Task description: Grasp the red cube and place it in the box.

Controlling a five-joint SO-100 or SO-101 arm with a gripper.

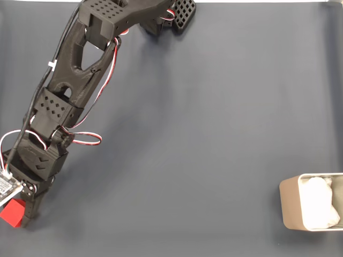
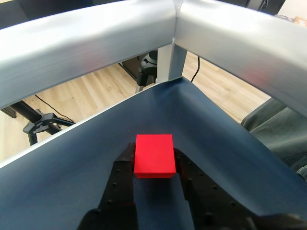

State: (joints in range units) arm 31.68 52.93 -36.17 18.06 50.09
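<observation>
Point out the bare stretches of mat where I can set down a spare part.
The widest free patch is the dark mat between the arm and the box, in the fixed view. The strip above the box is bare too. It is crowded at the lower left, where the tool flanks the red cube.

No readable text, label, brand, number or sign is showing on anything in the fixed or wrist view.

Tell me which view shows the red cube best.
The wrist view: the red cube sits centred and unobstructed between the pincer fingers. The fixed view shows it small at the lower left edge, partly covered by the arm.
</observation>
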